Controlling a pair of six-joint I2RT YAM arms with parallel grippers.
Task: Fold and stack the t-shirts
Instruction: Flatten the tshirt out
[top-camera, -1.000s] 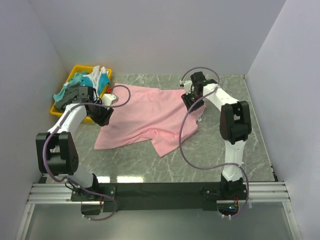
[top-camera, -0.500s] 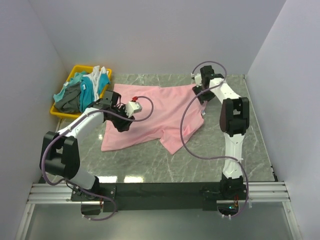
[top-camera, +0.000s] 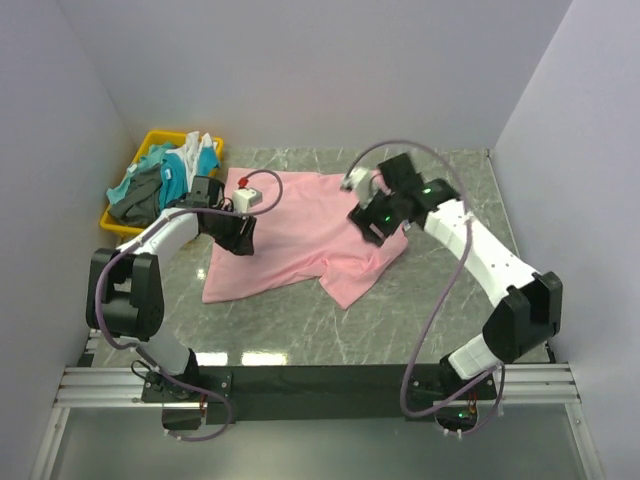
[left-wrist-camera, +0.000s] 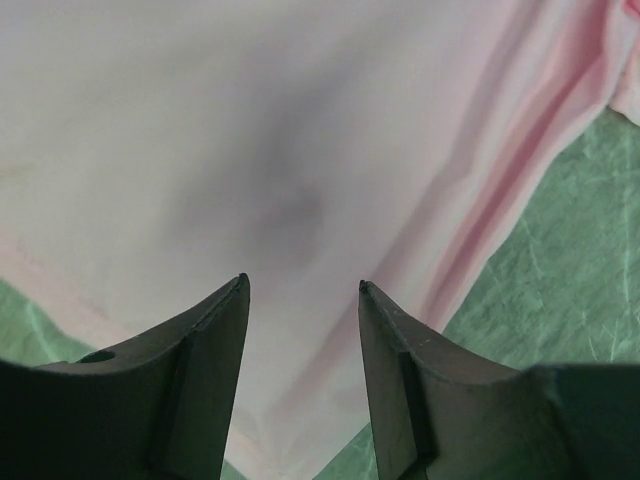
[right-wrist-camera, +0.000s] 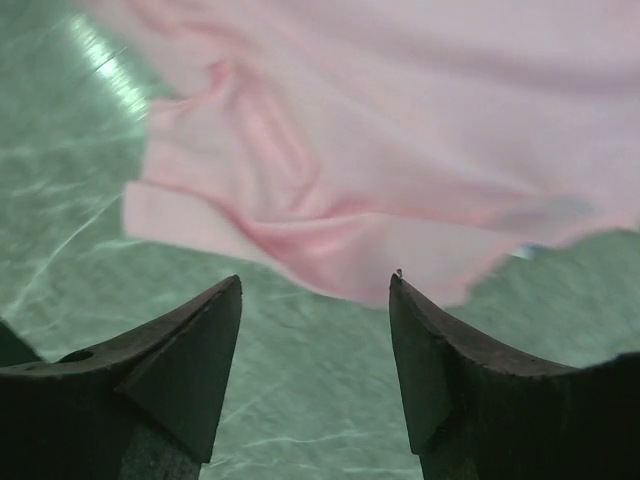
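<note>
Green marbled tabletop (top-camera: 280, 320) boxed by pale walls fills my overhead view. The pink t-shirt (top-camera: 300, 225) lies spread at the centre, unfolded and rumpled toward its 5 o'clock corner. The other t-shirts (top-camera: 165, 180), teal, grey and white, are heaped in the yellow bin (top-camera: 112, 222) at 10 o'clock. By my reckoning nothing is folded or stacked yet, so the whole job remains. My left gripper (top-camera: 238, 240) hangs over the shirt's 9 o'clock side and my right gripper (top-camera: 368, 228) over its 3 o'clock side. From the left wrist, the fingers (left-wrist-camera: 205, 345) stand apart with smooth pink cloth below and nothing pinched between them; bare marble shows at 3 o'clock. From the right wrist, the jaws gape wider, empty, with a bunched sleeve or hem just beyond the tips at 12 o'clock and marble underneath. I judge that the bunching needs flattening before any clean fold. The purple cables (top-camera: 268, 183) looping above the cloth and the bin close beside my left arm could get in the way.
</note>
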